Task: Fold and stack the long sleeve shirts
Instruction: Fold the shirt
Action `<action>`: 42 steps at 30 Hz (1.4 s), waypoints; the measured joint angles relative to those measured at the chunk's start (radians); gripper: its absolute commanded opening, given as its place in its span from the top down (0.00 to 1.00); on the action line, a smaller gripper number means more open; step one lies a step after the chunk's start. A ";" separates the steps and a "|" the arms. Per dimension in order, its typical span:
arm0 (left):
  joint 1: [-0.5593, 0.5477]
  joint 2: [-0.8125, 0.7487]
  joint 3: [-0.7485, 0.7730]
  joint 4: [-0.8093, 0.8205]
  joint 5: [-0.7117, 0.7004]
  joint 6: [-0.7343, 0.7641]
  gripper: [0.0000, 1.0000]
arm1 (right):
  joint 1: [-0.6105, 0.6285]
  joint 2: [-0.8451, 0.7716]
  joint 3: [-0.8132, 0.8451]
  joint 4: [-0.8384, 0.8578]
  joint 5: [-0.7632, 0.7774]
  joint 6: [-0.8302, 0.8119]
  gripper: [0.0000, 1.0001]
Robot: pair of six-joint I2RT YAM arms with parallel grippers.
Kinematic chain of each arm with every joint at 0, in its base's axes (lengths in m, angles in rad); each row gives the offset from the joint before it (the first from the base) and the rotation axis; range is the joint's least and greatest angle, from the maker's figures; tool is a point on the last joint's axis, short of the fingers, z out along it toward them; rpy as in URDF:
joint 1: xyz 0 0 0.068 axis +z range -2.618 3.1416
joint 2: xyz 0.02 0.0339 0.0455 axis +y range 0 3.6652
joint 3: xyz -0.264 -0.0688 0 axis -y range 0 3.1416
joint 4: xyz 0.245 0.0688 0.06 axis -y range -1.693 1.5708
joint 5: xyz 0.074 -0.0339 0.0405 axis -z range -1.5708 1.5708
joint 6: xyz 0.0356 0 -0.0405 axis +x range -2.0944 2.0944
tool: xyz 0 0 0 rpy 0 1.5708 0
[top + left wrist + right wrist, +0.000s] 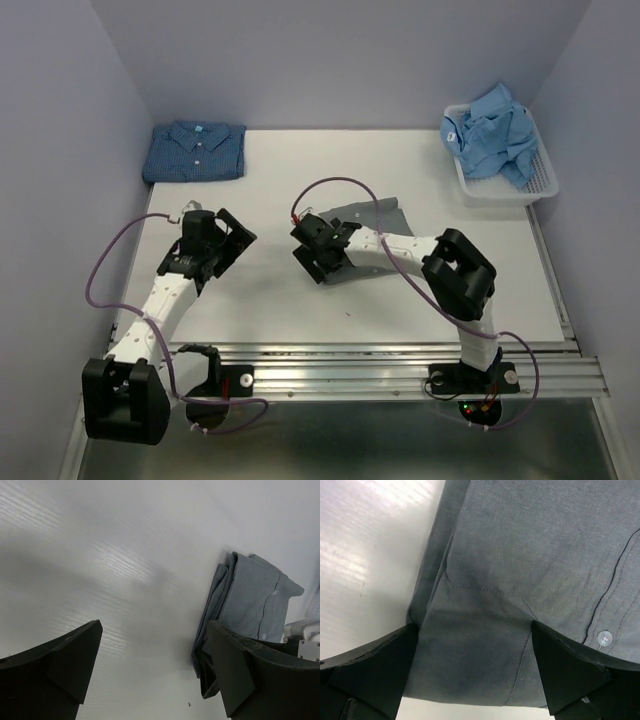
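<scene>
A plain grey long sleeve shirt (375,222) lies folded on the white table (270,300) near the middle. My right gripper (318,262) hovers open over its near-left corner. In the right wrist view the grey cloth (520,555) fills the space between the wide-apart fingers (375,665), and nothing is gripped. My left gripper (232,250) stands open over bare table to the left; its view shows the grey shirt (255,605) off to the right. A dark blue dotted shirt (195,151) lies folded at the far left. A light blue shirt (495,135) is bunched in the basket.
The white mesh basket (520,190) stands at the far right corner. Purple walls close in the table on three sides. A metal rail (400,365) runs along the near edge by the arm bases.
</scene>
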 measured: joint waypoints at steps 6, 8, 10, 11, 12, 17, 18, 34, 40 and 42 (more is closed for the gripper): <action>0.000 0.100 -0.001 0.080 0.088 0.005 0.01 | 0.000 -0.048 -0.061 0.006 -0.157 -0.036 0.07; 0.000 0.126 -0.004 0.105 0.118 0.008 0.01 | 0.005 -0.045 -0.064 0.006 -0.179 -0.038 0.26; 0.000 0.146 -0.013 0.133 0.153 0.011 0.01 | 0.005 -0.044 -0.065 0.006 -0.188 -0.039 0.46; 0.000 0.149 -0.017 0.148 0.166 0.012 0.01 | 0.005 -0.043 -0.066 0.005 -0.189 -0.037 0.56; 0.000 0.154 -0.026 0.172 0.190 0.013 0.01 | 0.004 -0.041 -0.068 0.006 -0.190 -0.029 0.71; -0.011 0.180 -0.070 0.278 0.274 0.004 0.01 | 0.005 -0.040 -0.068 0.003 -0.169 -0.005 0.86; -0.019 0.185 -0.077 0.297 0.285 0.001 0.01 | 0.005 -0.041 -0.068 0.003 -0.167 -0.002 0.90; -0.253 0.407 -0.137 0.696 0.386 -0.268 0.01 | 0.005 -0.195 -0.038 0.020 -0.267 -0.024 0.95; -0.298 0.532 -0.091 0.793 0.389 -0.345 0.03 | 0.005 -0.220 -0.054 0.050 -0.366 -0.049 0.96; -0.314 0.569 -0.072 0.820 0.391 -0.361 0.22 | 0.005 -0.229 -0.058 0.060 -0.398 -0.055 0.95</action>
